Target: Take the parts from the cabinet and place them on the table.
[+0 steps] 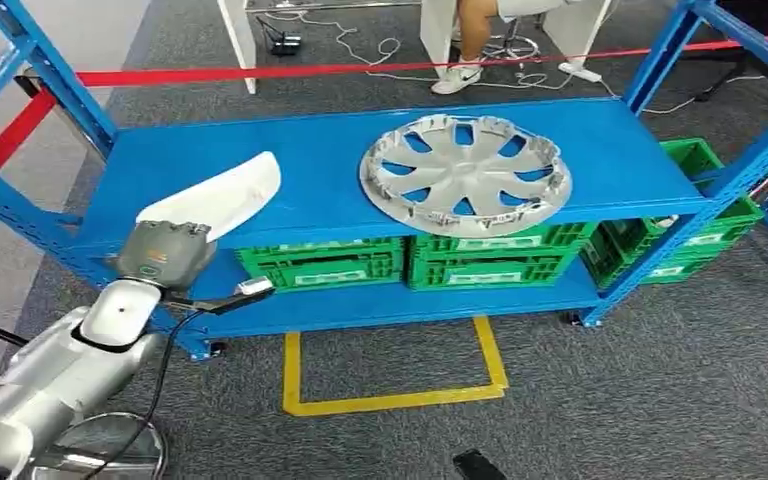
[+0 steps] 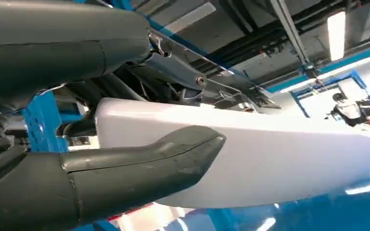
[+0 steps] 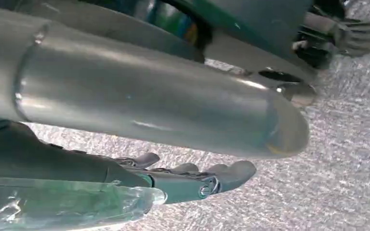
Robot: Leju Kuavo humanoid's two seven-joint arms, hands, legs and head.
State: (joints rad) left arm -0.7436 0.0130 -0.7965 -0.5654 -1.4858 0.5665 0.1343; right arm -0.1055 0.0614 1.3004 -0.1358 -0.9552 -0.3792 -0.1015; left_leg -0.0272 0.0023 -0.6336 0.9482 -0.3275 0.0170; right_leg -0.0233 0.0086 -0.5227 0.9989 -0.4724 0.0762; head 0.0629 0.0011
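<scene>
A white curved panel (image 1: 225, 195) lies over the left front of the blue shelf (image 1: 330, 190), and my left hand (image 1: 165, 250) grips its near end. In the left wrist view the white panel (image 2: 270, 154) sits between the thick thumb (image 2: 139, 163) and the fingers above it, close over the blue surface; I cannot tell whether it touches. A silver hubcap (image 1: 465, 175) lies flat on the shelf, to the right of the panel. My right hand (image 3: 197, 178) hangs over grey carpet with its fingers loosely extended and nothing in it.
Green crates (image 1: 400, 260) fill the lower shelf, and more green crates (image 1: 705, 225) stand beside the shelf's right end. Blue uprights (image 1: 50, 70) frame the shelf. A yellow tape square (image 1: 390, 400) marks the floor. Red barrier tape (image 1: 290, 72) and a seated person's leg (image 1: 470, 40) lie behind.
</scene>
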